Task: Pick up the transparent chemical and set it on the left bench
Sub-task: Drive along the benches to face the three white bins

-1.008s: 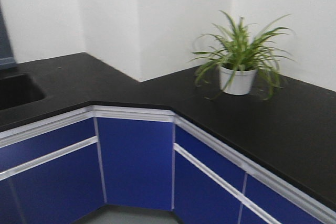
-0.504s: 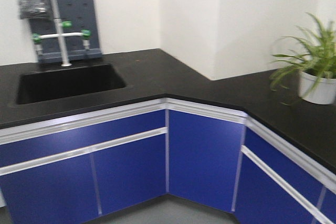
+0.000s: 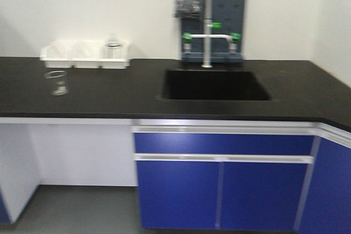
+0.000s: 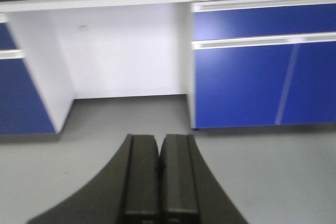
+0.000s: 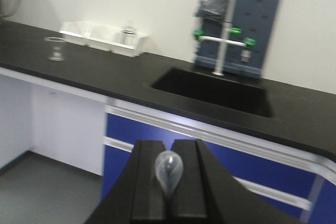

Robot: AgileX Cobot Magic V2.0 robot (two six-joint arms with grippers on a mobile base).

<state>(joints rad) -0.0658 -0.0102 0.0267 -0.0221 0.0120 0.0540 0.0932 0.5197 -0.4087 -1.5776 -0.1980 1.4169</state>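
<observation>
**Pipette in hand, left bench next: set it down low and flat**

The right fingers (image 5: 149, 182) were closed on the pipette (image 5: 168, 171). Its clear, rounded bulb stood up out of the seam between them, and the stem was hidden below. The left fingers (image 4: 140, 177) were pressed together with nothing in them, pointing at the grey floor (image 4: 79, 145) in front of the blue cabinet doors (image 4: 252, 82).

The worktop (image 3: 109, 100) lay straight ahead, well apart from the arms. A glass beaker (image 3: 56, 82) stood near its left end with a white tray (image 3: 85, 56) at the wall behind it. The sink (image 3: 216, 84) lay to the right under the green-handled tap (image 3: 207, 26).

The step in hand looked like the carry to the left bench, with the release yet to come. Done well, it probably called for:

- keeping the squeeze steady but no harder, since the bulb looked soft
- turning further left, to aim for a bare stretch of the left bench
- bringing the right arm in above the front edge, then lowering until the pipette was nearly on the surface
- parting the fingers only then

A slim round tube would likely roll, so letting go from a height near the sink risked losing it into the basin. The beaker looked light enough to topple if brushed.
</observation>
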